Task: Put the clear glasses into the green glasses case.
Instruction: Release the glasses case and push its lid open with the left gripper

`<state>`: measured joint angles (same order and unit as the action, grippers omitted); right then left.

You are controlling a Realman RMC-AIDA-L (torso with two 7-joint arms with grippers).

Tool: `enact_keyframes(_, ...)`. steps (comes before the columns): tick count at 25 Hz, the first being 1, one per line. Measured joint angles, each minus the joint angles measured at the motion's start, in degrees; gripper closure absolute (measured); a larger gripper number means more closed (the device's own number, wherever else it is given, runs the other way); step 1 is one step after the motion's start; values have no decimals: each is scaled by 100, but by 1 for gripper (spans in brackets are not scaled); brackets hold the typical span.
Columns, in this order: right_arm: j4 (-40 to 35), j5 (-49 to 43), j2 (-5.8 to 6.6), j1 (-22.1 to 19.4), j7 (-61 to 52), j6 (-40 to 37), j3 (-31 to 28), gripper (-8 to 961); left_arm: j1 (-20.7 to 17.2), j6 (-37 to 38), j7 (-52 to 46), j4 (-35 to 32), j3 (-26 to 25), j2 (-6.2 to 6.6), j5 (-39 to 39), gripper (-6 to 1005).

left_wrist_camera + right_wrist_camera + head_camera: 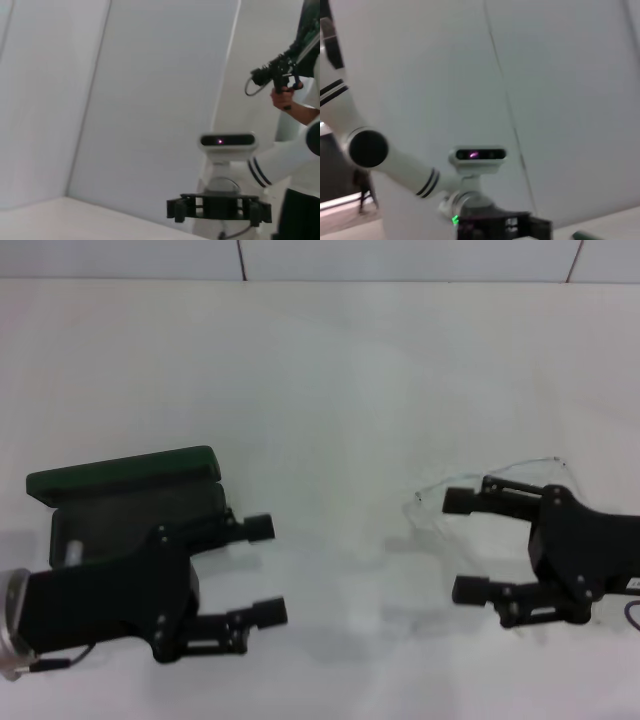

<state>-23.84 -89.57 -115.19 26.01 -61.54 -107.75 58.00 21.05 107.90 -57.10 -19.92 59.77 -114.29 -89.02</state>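
— While we look down from the head view, where do we find the green glasses case (125, 480)?

— We see it on the white bench (330, 370) at our left, lid raised. Its long axis runs across the bench, left to right, and the open side faces us. Our left gripper (265, 570) hovers over its near part, fingers spread wide and pointing right, holding nothing.

— And the clear glasses (480, 480)?

— We make them out faintly on the right side of the bench, well apart from the case. Their long axis also seems to run left to right, though we cannot tell which way the lens faces. Our right gripper (462, 545) sits over them, fingers wide apart and pointing left, not closed on anything.
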Motion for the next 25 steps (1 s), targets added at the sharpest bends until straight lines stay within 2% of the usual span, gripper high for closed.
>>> enact_keyframes(4,34,211,-16,-165,46,-1,-589,67,-155,5,-113,-488,-645,-48,129,151)
enact_keyframes(7,71,424,-19,-343,20,-30,-1108,68,-272,-18,-768,-1235,-1248,-77,146,153)
enact_keyframes(8,71,424,-19,-343,20,-30,-1108,68,-293,-77,-1163,-1590,-1451,-84,120,153)
enact_keyframes(9,78,559,-19,-516,12,-22,-1453,68,-303,-149,-1519,-1882,-1601,-87,92,154)
enact_keyframes(12,81,594,11,-667,20,6,-1749,68,-244,-326,-2480,-2720,-1832,-55,62,155)
enact_keyframes(15,82,597,69,-776,22,19,-1899,68,-132,-479,-3082,-3526,-1857,-15,-165,157)
enact_keyframes(18,82,619,119,-818,14,42,-1920,68,86,-783,-3912,-4575,-1830,-48,-1181,259)
enact_keyframes(20,82,631,140,-841,1,61,-1923,68,331,-847,-4424,-5208,-1788,-129,-2219,327)
enact_keyframes(22,82,638,146,-849,-11,97,-1924,68,569,-841,-4834,-5674,-1700,-229,-3148,354)
enact_keyframes(25,82,640,137,-852,-16,170,-1926,68,778,-825,-5252,-6036,-1556,-314,-3935,394)
